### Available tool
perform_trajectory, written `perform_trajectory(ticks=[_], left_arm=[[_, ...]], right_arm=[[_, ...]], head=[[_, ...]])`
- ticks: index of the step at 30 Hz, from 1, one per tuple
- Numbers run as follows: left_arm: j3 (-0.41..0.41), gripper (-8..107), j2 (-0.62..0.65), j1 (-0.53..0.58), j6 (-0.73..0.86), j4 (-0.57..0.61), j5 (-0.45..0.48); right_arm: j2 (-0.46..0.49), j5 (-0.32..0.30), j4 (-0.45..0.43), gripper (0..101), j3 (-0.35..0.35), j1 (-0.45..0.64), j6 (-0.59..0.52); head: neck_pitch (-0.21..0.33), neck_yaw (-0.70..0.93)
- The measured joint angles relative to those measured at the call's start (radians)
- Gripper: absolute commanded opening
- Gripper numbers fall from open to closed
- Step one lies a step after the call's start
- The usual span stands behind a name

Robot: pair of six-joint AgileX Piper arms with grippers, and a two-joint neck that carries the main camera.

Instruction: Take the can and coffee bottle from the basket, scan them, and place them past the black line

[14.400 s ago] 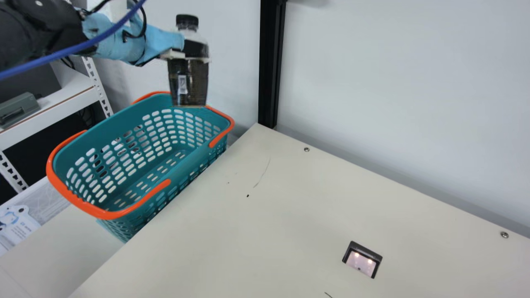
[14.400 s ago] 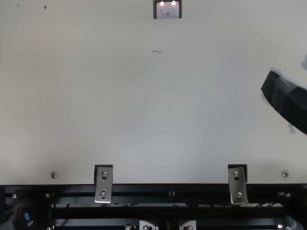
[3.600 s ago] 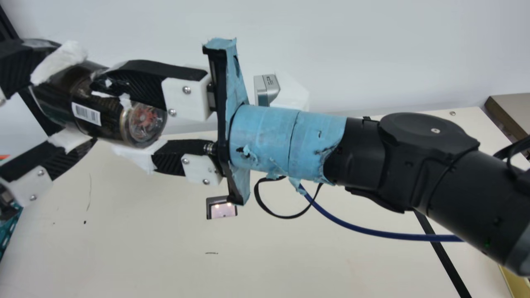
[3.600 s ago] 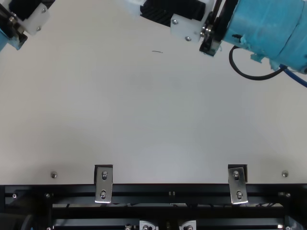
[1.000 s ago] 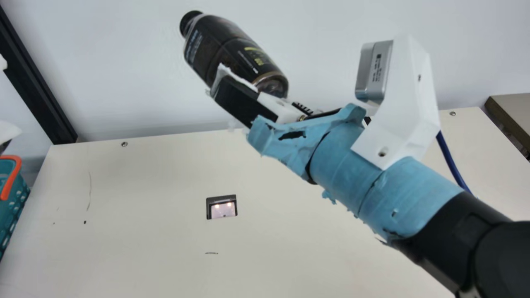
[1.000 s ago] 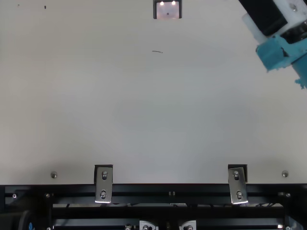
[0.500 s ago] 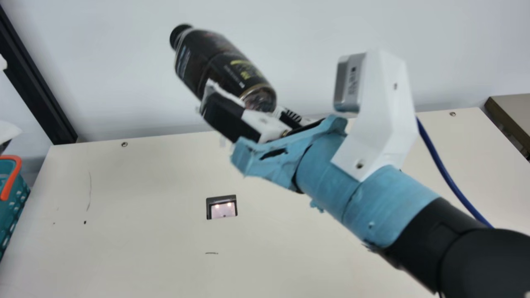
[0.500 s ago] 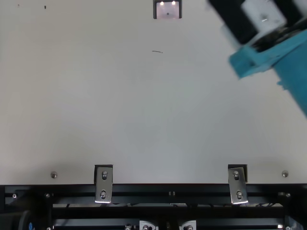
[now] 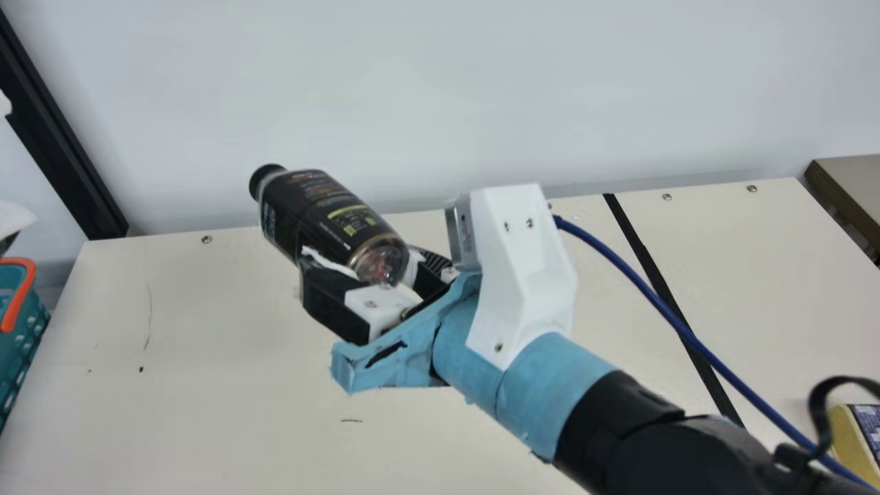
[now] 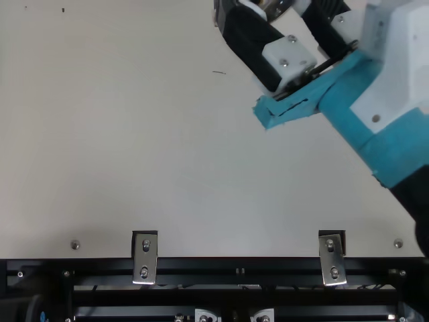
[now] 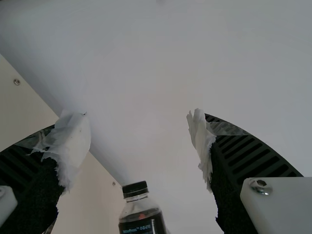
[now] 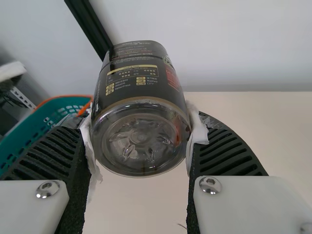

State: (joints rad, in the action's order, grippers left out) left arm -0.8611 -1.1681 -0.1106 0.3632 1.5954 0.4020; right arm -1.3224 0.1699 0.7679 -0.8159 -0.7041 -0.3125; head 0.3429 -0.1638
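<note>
Bottle, smooth clear plastic, dark label, tilted above table; held between right gripper's ribbed black fingers. Left gripper spread wide. Teal basket, slotted, orange handle.

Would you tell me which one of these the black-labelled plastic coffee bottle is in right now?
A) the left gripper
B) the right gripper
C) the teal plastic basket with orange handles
B: the right gripper holds the coffee bottle between its two black ribbed fingers, above the cream table.
</note>
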Motion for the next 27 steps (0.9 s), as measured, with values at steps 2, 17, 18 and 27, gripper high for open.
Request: perform_trajectory(ticks=[2,17,18,27], left_arm=[[0.0,90,0.0,0.0,0.0,0.0,0.0],[0.0,90,0.0,0.0,0.0,0.0,0.0],[0.0,90,0.0,0.0,0.0,0.0,0.0],[0.0,90,0.0,0.0,0.0,0.0,0.0]], right_arm=[[-0.015,0.003,-0.043,0,0.011,0.0,0.031],[-0.135,0.104,-0.394,0,0.064,0.037,0.338],[-0.145,0.113,-0.418,0,0.064,0.043,0.359],[-0.242,0.176,-0.626,0,0.039,0.104,0.532]], head=[[0.0,-0.005],[0.0,0.0],[0.0,-0.005],[0.0,-0.005]])
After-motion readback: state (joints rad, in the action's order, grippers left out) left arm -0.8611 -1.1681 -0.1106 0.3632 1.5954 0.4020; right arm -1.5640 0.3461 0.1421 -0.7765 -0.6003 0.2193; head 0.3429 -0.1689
